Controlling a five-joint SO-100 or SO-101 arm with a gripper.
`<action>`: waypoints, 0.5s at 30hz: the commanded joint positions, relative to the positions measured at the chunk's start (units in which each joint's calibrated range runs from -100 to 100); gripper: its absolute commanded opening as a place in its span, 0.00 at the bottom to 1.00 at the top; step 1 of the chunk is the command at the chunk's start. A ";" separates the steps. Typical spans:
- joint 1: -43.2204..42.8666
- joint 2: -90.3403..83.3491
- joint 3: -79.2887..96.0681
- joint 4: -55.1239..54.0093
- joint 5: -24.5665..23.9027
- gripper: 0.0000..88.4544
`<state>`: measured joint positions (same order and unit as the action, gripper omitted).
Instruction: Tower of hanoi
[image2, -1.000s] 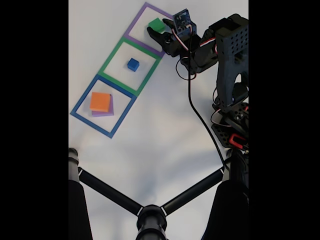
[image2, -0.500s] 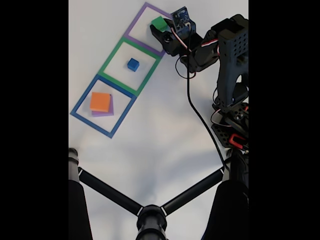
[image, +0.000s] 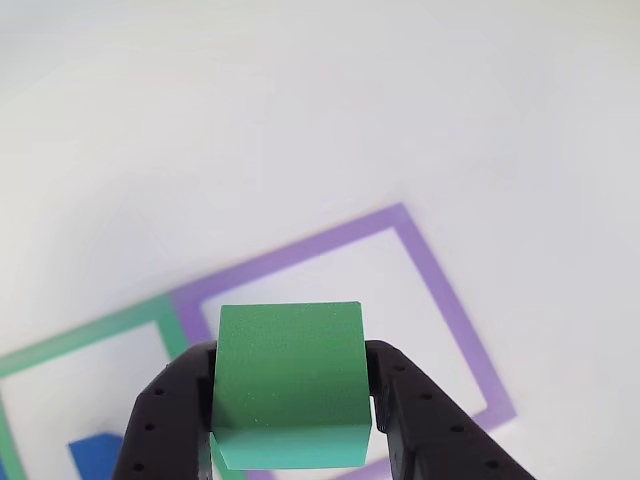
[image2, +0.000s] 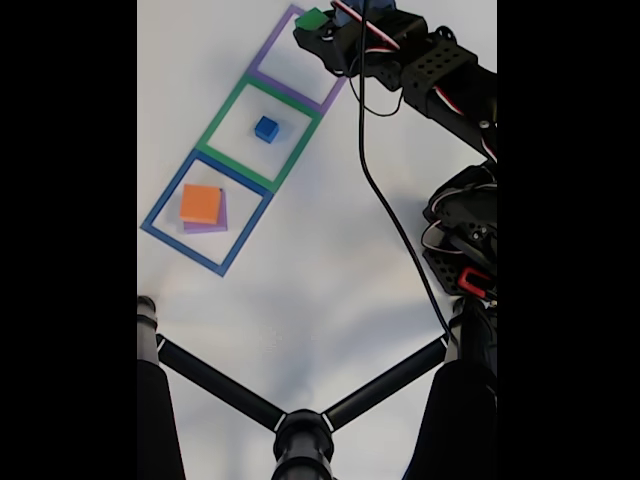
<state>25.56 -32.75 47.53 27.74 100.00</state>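
With my gripper (image: 290, 420) clamped on the green cube (image: 290, 385) above the purple taped square, slight loosening risks dropping it.

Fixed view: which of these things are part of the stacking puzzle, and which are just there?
Part of the puzzle:
green block, held in the gripper
blue block
orange block on purple block
three taped squares

Just there:
black tripod legs
black cable
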 joint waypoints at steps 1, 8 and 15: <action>-4.93 -7.64 -20.68 35.03 0.00 0.05; -14.92 -8.12 -46.39 63.19 0.00 0.05; -22.09 -10.36 -53.02 71.94 0.00 0.05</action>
<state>7.29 -40.64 -1.94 96.83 100.00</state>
